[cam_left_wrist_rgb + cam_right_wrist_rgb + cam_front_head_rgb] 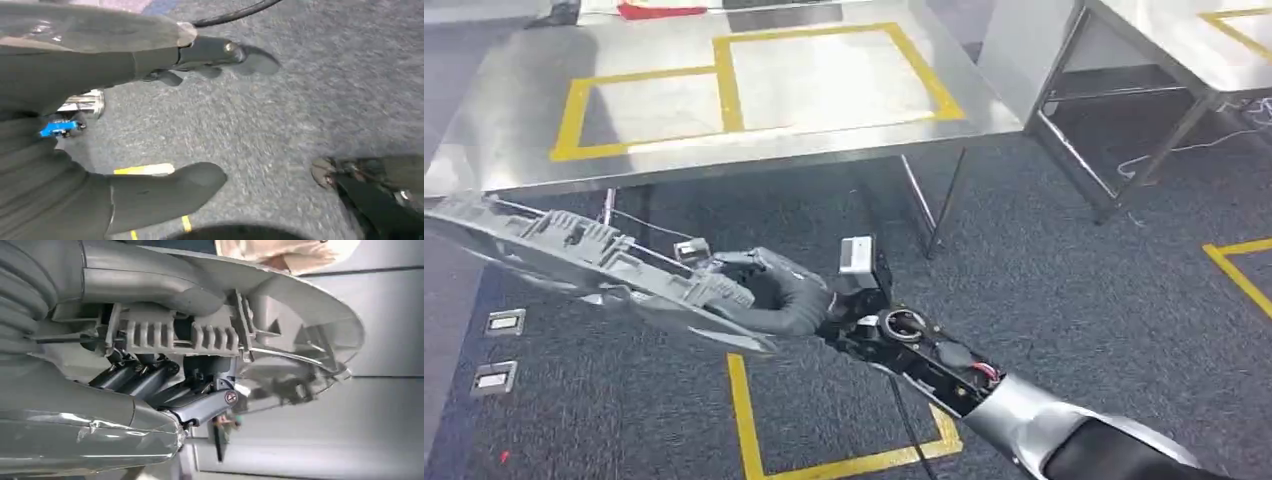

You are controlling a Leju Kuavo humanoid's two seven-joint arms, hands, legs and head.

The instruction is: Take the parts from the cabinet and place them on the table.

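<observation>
The right robot hand (774,295) grasps a long grey plastic part (574,255) near one end, fingers wrapped round it, and holds it above the dark carpet (1044,290) just short of the steel desk (514,130) marked with yellow tape (724,85). The part's long axis runs nearly level across the robot's front, its free end pointing to the robot's left and slightly up, ribbed side facing upward. The left robot hand (100,125) hangs over the carpet, released, thumb and fingers apart around nothing.
</observation>
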